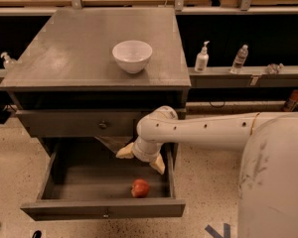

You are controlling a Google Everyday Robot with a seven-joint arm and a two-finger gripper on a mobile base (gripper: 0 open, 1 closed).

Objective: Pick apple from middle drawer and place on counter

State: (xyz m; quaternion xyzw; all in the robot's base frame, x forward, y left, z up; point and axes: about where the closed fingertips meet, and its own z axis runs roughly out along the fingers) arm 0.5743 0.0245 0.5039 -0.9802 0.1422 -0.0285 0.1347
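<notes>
The apple (140,188), small and red, lies on the floor of the open middle drawer (104,209), near its front right. My gripper (141,158) hangs just above and behind the apple, inside the drawer's opening. Its two beige fingers (124,152) are spread apart and hold nothing. The white arm reaches in from the right. The grey counter (79,48) is the top of the cabinet above the drawer.
A white bowl (132,55) stands on the counter towards its front right. The upper drawer front with a round knob (103,125) is closed. Bottles (202,57) stand on a ledge to the right, and another bottle (7,60) at the left. Wooden benches run along the back.
</notes>
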